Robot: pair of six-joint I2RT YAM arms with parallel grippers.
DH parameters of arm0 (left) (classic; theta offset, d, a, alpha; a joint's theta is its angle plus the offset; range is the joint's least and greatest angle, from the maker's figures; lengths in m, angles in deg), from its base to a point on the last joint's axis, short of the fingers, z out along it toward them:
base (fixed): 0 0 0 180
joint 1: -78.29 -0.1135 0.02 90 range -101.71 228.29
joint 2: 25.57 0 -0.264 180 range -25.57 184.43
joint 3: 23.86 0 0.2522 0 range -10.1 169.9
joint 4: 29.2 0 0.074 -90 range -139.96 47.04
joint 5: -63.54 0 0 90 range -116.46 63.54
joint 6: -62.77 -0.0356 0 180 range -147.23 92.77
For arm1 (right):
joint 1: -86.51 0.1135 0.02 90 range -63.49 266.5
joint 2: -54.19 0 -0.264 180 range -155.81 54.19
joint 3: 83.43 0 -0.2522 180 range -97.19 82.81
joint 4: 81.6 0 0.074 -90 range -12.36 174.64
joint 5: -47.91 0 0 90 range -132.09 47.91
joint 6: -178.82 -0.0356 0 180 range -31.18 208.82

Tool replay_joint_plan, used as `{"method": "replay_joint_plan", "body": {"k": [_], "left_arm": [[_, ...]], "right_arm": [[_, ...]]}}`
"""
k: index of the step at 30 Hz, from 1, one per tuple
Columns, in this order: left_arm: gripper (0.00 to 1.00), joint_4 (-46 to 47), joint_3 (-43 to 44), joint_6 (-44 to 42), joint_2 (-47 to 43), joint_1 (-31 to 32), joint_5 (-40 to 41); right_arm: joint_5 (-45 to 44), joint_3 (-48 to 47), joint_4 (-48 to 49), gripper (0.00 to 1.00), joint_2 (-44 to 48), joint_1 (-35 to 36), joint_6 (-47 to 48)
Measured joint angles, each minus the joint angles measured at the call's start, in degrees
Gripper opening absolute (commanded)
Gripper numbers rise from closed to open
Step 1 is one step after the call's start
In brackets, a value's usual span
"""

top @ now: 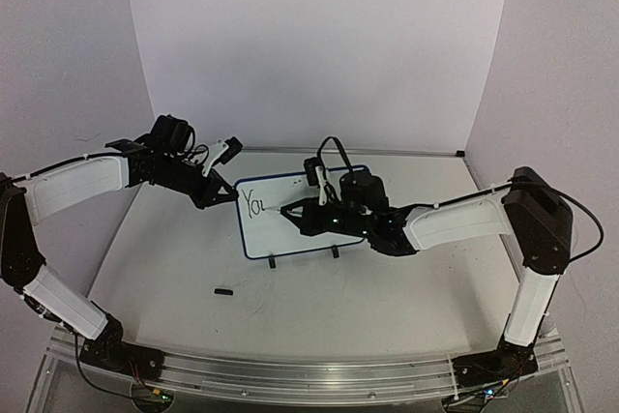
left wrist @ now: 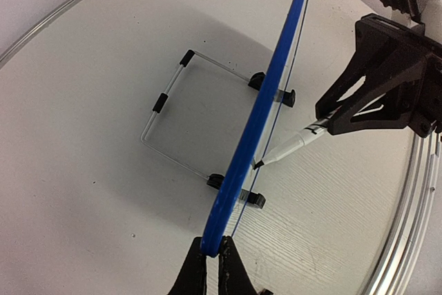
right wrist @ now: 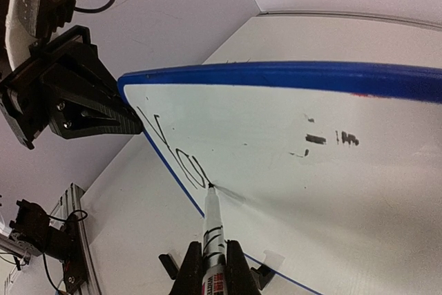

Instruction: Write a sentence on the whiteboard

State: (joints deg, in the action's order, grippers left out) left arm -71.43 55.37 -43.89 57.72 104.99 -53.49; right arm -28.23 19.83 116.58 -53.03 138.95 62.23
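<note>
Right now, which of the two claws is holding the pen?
The right gripper: it grips the marker, tip on the whiteboard. The left gripper clamps the board's edge.

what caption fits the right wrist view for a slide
Right fingers holding the marker tip on the whiteboard, lettering begun.

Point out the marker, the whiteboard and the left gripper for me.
marker (right wrist: 211, 215): right wrist view, white barrel below tip.
whiteboard (top: 266, 235): top external view, bare white face.
left gripper (left wrist: 213, 242): left wrist view, between fingertips on the blue frame.

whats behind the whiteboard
A thin wire prop frame rests on the table behind the whiteboard. The board's back face is edge-on here, so it cannot be seen.
</note>
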Motion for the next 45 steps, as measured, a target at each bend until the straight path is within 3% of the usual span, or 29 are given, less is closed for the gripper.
{"method": "replay_joint_plan", "body": {"k": [45], "left_arm": [[0.00, 0.02, 0.00, 0.00, 0.00, 0.00, 0.07]], "right_arm": [[-3.44, 0.53, -3.52, 0.00, 2.78, 0.24, 1.22]]}}
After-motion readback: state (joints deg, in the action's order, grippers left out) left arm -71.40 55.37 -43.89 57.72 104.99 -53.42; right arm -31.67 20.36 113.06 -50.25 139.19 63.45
